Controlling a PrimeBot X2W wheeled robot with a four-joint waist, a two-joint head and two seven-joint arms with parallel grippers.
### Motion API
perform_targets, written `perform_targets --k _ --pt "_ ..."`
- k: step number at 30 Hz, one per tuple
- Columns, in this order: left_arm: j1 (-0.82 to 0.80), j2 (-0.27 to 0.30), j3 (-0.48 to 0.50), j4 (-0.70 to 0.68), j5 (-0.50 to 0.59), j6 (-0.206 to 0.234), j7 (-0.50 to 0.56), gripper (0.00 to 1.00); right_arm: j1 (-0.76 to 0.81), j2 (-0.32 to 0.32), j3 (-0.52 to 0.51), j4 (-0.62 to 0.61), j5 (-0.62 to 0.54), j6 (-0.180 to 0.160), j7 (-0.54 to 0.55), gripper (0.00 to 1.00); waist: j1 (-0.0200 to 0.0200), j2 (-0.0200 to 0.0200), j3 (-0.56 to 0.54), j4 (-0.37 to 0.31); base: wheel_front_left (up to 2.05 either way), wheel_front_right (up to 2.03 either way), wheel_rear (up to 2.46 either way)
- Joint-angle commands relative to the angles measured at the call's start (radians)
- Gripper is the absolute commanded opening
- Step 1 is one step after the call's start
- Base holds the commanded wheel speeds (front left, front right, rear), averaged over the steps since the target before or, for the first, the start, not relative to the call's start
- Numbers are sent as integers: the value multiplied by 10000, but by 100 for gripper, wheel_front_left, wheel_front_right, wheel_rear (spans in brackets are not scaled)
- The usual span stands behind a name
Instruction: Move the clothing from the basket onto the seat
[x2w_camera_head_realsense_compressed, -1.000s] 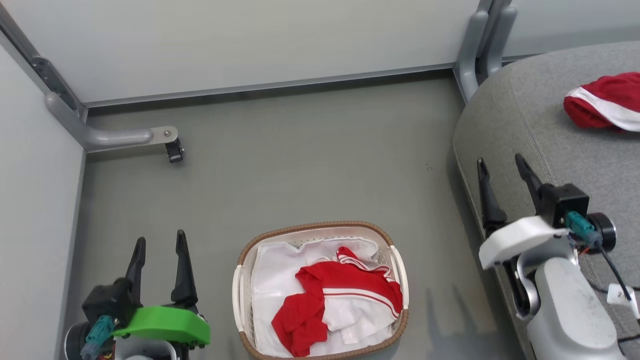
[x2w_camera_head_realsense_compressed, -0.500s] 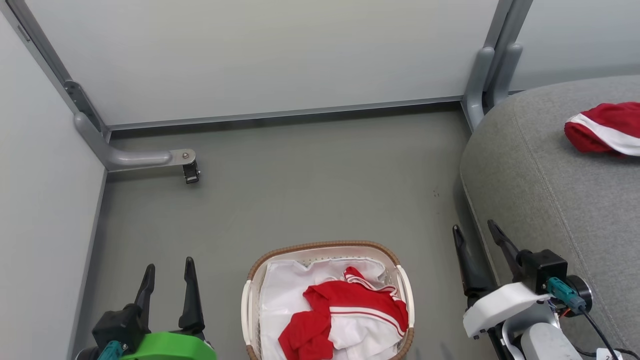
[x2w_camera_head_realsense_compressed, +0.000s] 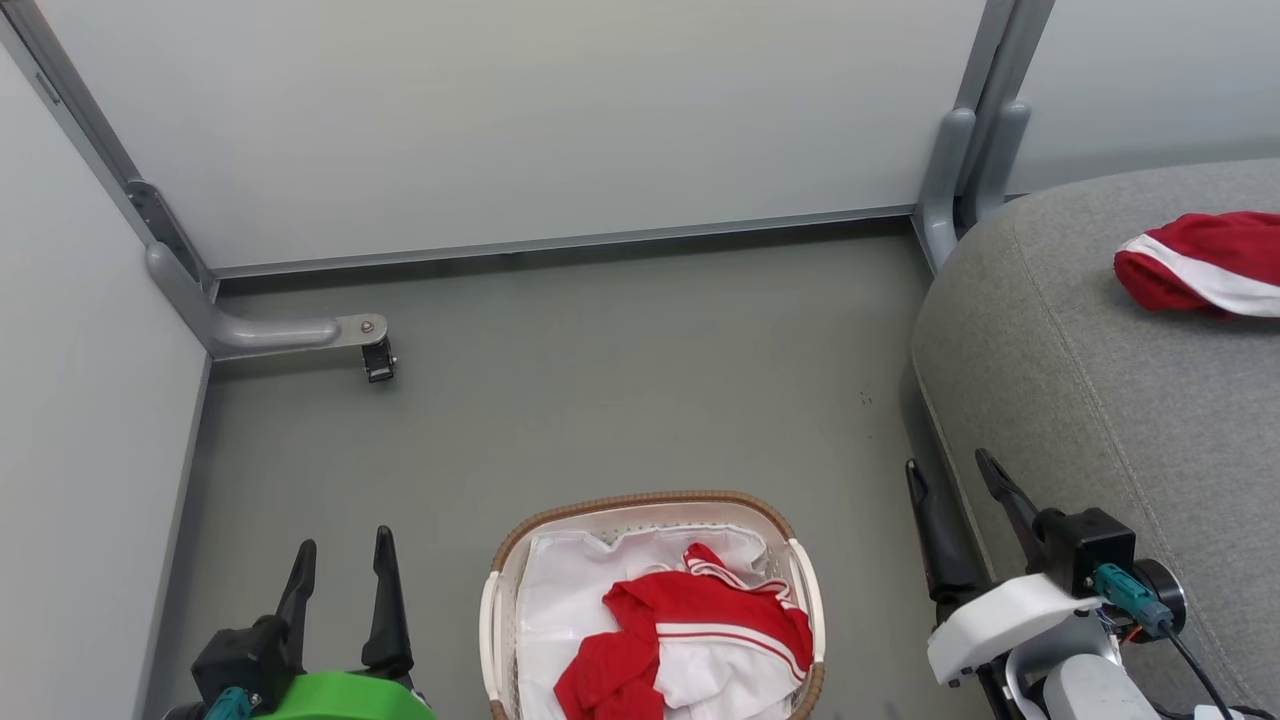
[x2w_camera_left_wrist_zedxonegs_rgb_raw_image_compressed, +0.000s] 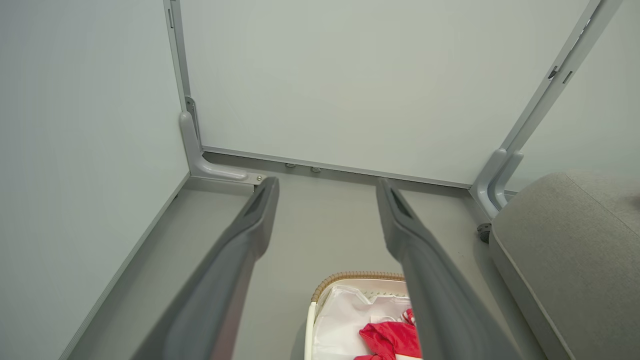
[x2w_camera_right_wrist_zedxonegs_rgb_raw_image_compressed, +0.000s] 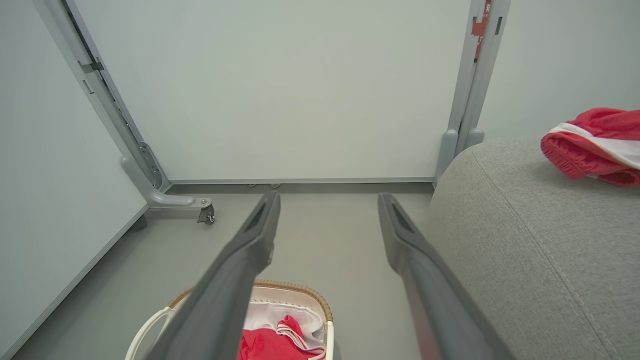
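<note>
Head view, 6 o'clock: we log the basket (x2w_camera_head_realsense_compressed: 650, 498) standing on the grey floor (x2w_camera_head_realsense_compressed: 620, 380). It is oval, with cream perforated plastic walls, a brown woven-look rim and pale side handles. The frame edge cuts off its near end.

Contents: a creased white liner cloth (x2w_camera_head_realsense_compressed: 560, 600) with a crumpled heap of red clothing (x2w_camera_head_realsense_compressed: 700, 610) on top. The clothing has thin white stripes and lies toward the basket's 4 o'clock side.

At 3 o'clock is the seat (x2w_camera_head_realsense_compressed: 1100, 400), a large grey woven cushion with a rounded edge and a stitched seam. At about 2 o'clock on it, well apart from the basket, lies a second red garment (x2w_camera_head_realsense_compressed: 1180, 262), bunched up, with a broad white band across it. In the right wrist view we make out a gathered elastic edge on this piece.

Left gripper (x2w_camera_head_realsense_compressed: 345, 540) at 7 o'clock: low, dark fingers pointing to 12, spread apart with nothing between them, green cover behind.

Right gripper (x2w_camera_head_realsense_compressed: 947, 462) at 4 o'clock: fingers tilted toward 11, likewise spread and empty, by the seat's near edge, with a white cover and a teal plug at the wrist.

Both grippers are clear of the basket.

Smooth pale wall panels (x2w_camera_head_realsense_compressed: 520, 120) in grey metal frames run from 9 through 12 o'clock, and there is a small caster foot (x2w_camera_head_realsense_compressed: 378, 358) at 10 o'clock
</note>
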Motion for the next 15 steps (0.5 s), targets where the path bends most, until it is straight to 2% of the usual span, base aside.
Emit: perform_targets --k 1,15 --pt "142 -9 31 51 87 -50 6 100 78 -43 -32 -22 -17 -10 -23 100 1 0 1 0 0 0 0" --pt "-32 -121 175 55 263 -214 5 100 -116 -42 -148 -93 -58 -12 -23 100 1 0 281 -42 0 0 0"
